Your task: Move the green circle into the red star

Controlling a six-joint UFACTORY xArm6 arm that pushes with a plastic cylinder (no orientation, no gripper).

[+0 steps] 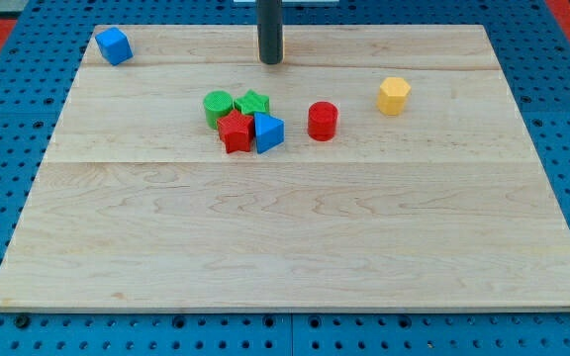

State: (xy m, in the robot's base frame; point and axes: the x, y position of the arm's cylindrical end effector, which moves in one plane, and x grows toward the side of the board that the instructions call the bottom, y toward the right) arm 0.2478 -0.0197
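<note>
Straight dark cylindrical rod [270, 61]

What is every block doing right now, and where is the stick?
My tip: at the view's top, above the cluster, touching no block.
Green circle: flat, against the red star's upper left.
Red star: flat, packed between the green circle and the blue block.
Green star: right of the green circle.
Blue block: against the red star's right.
Red cylinder: upright, alone.
Yellow block: alone, right.
Blue cube: alone, top left corner.
</note>
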